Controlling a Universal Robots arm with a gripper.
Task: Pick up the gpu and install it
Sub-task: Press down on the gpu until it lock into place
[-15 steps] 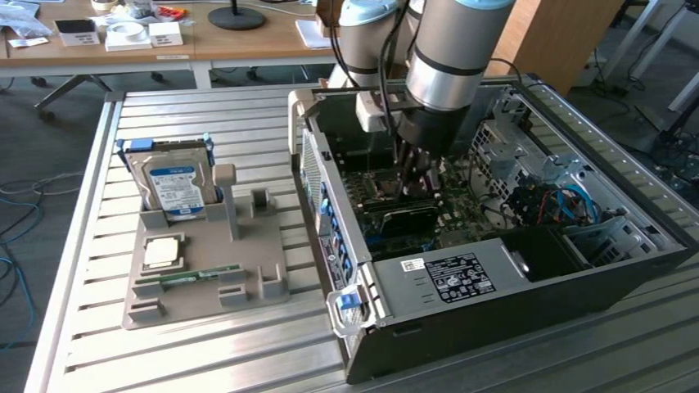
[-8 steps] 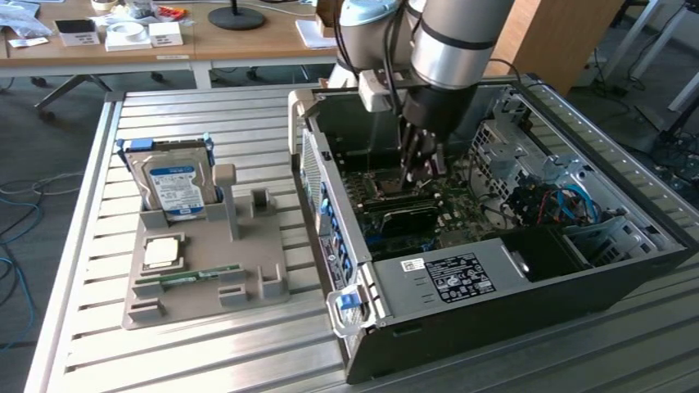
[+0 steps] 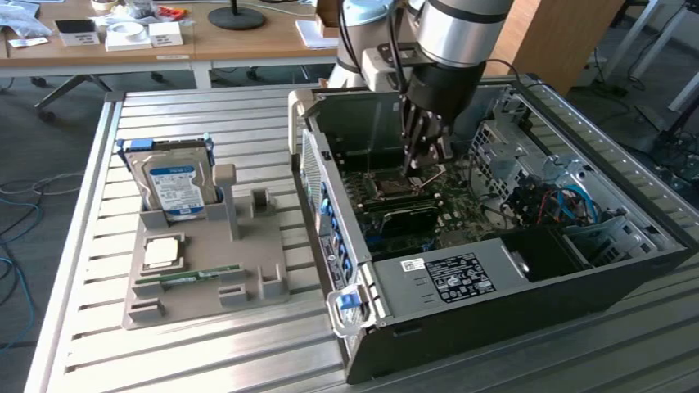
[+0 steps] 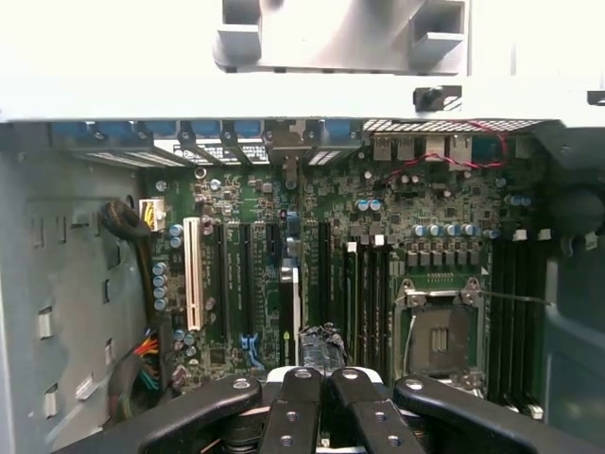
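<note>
Tabletop of metal slats (image 3: 218, 106) carries an open computer case (image 3: 611, 262) lying on its side, and beside it, toward the exterior view's left, a grey parts holder (image 3: 262, 246). The arm (image 3: 464, 33) reaches down into the case over the motherboard (image 3: 459, 205). On the holder a hard drive (image 3: 175, 184) with a blue-white label stands upright in its cradle, and a slim green memory stick (image 3: 202, 274) lies flat near the front edge. The gpu (image 3: 408, 216) is inside the case, standing on edge on the motherboard among the expansion slots; in the wrist view it appears as a thin dark card (image 4: 287, 303) running away from the fingers toward the rear ports. The gripper (image 3: 423, 168) hangs well above the board, higher than the card, its jaws pressed together (image 4: 319, 378).
</note>
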